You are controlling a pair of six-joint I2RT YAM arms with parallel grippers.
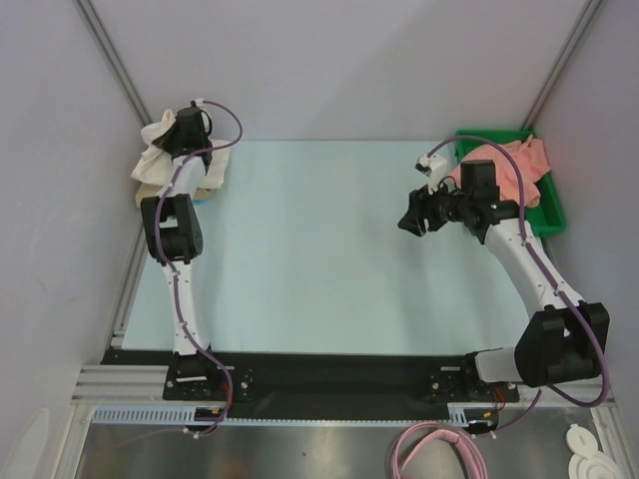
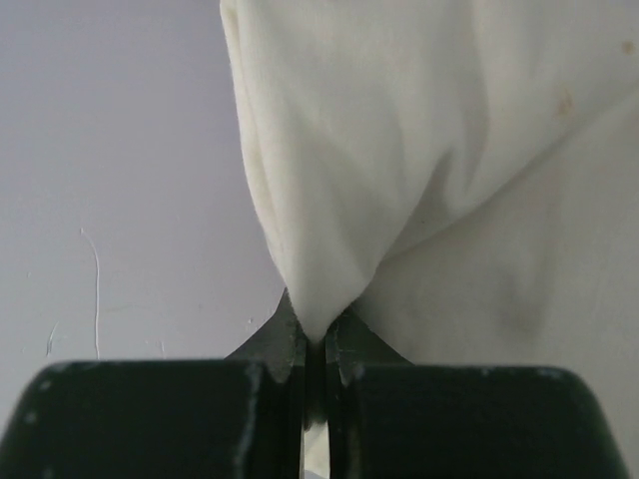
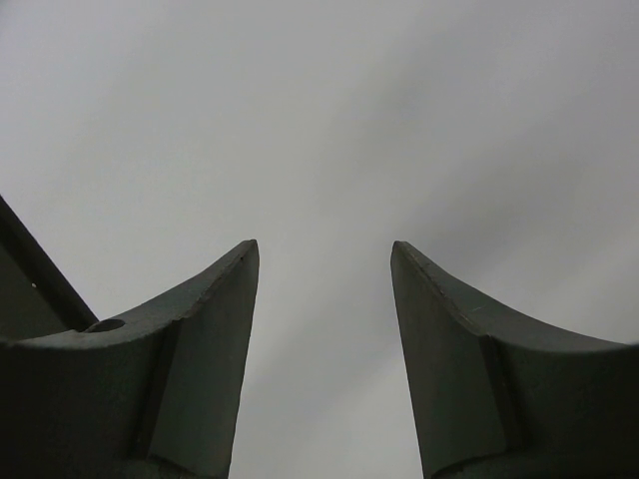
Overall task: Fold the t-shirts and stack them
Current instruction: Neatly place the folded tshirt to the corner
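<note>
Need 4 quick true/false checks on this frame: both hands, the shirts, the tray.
1. The left hand is shut on the cream-white t-shirt. True.
2. The right hand holds the salmon-pink t-shirt. False: it is open and empty, beside the green tray.
3. The salmon-pink t-shirt lies in the green tray. True.
4. The cream-white t-shirt lies folded flat mid-table. False: it is bunched up at the far left corner.
</note>
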